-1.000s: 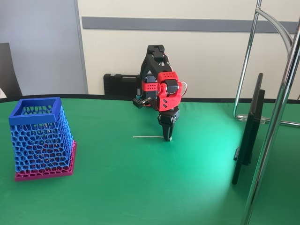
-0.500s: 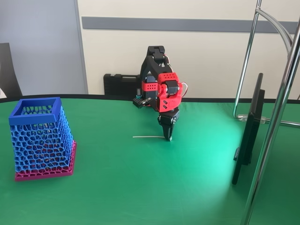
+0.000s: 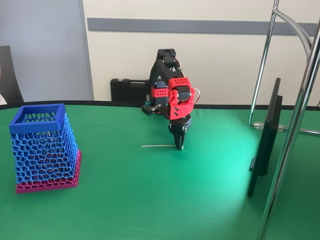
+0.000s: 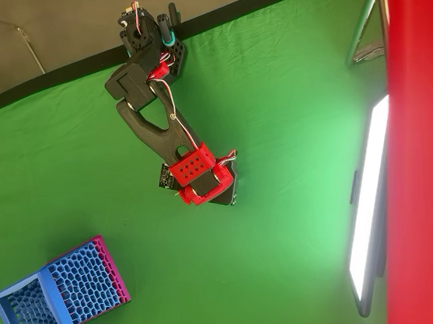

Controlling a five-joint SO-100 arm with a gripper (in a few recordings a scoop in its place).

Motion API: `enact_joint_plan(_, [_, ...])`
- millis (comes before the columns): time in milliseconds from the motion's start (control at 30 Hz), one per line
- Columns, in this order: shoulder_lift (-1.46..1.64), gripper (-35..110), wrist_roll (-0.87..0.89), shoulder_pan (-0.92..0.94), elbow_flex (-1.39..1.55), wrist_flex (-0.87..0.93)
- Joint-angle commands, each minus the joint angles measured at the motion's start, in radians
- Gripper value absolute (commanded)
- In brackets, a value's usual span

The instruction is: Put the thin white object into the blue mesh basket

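While the arm points straight down in the fixed view, the gripper (image 3: 179, 146) sits on the right end of the thin white object (image 3: 157, 146), jaws pinched together on it, closed further since a second ago. Blue mesh basket (image 3: 44, 146) stands far left. Overhead: basket (image 4: 69, 290) at lower left, well apart from the arm (image 4: 199, 177).

Matt green cloth table (image 3: 150, 200); plastic lattice blue mesh basket (image 3: 44, 150)
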Motion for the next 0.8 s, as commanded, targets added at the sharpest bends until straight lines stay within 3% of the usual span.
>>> enact_joint_plan(0, [0.009, 8, 0.006, -0.003, -0.026, 0.009])
enact_joint_plan(767, [0.067, 5, 0.0, -0.017, 0.0, 0.009])
